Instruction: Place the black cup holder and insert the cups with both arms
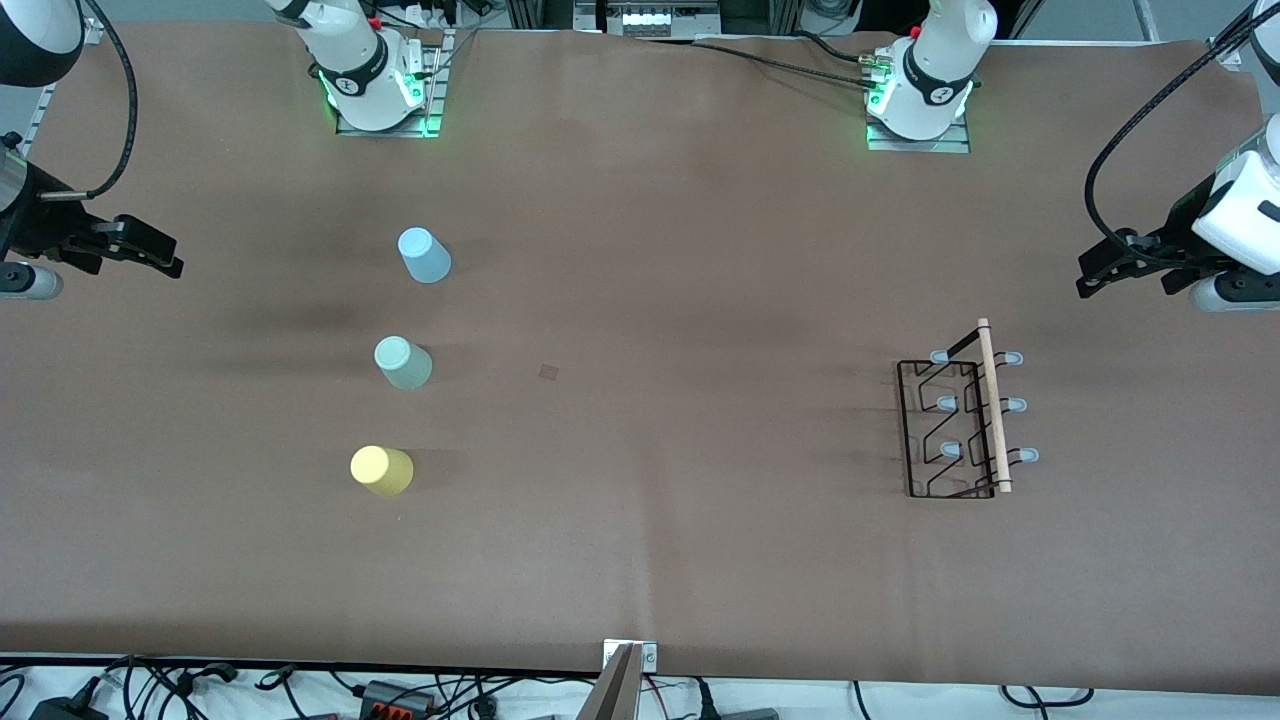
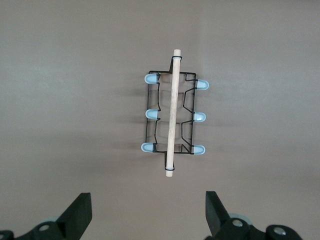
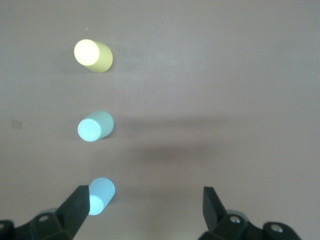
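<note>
On the brown table three cups stand upside down in a row toward the right arm's end. Nearest the front camera is the yellow cup, with the mint-green cup at about twelve o'clock from it and the light blue cup farther again along the same line; all three stand well apart from one another. Toward the left arm's end, at roughly three o'clock from the mint-green cup, the black cup holder stands upright on its rectangular wire base, its light wooden rod handle running from near to far along the top and three pale-capped pegs jutting to each side. The right gripper hangs in the air above the table edge at the right arm's end, at about nine o'clock from the light blue cup; its wrist view shows its fingers spread wide with nothing between them, looking down on the three cups. The left gripper hangs over the table at the left arm's end, at about one o'clock from the holder, its fingers likewise wide apart and empty, the holder in full sight below.
</note>
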### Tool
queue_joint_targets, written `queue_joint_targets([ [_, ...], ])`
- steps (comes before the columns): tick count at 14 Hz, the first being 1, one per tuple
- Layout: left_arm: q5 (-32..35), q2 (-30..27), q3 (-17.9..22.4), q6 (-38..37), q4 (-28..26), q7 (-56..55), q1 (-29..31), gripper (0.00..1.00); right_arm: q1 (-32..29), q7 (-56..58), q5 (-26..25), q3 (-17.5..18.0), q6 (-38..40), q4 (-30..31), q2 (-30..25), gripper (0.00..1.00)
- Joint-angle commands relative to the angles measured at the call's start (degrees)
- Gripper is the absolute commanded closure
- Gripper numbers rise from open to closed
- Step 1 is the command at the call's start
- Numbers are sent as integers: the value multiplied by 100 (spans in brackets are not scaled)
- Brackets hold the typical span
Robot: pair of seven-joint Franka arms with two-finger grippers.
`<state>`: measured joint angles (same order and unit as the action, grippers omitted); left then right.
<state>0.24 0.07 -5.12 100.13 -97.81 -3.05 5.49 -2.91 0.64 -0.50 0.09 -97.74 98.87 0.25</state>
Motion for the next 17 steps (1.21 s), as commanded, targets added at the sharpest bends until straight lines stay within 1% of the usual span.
queue_joint_targets([
  [1, -67, -7, 2, 41, -19, 94, 22, 0, 1, 60, 15, 8, 0, 80, -174, 0],
  [5, -67, 10, -60, 76, 16, 59, 5, 0, -8, 60, 15, 17, 9, 80, -166, 0],
  [12, -67, 317, -60, 551, -106, 76, 14, 0, 1, 60, 15, 17, -9, 80, -140, 0],
  [14, -67, 388, -51, 988, -368, 85, 31, 0, -8, 51, 15, 17, -9, 80, -131, 0],
  [16, -67, 388, -51, 1655, -878, 147, 215, 0, 1, 51, 15, 17, -26, 80, -70, 0],
  [17, -67, 388, -51, 1850, -1054, 147, 251, 0, 1, 51, 24, 17, -26, 80, -17, 0],
])
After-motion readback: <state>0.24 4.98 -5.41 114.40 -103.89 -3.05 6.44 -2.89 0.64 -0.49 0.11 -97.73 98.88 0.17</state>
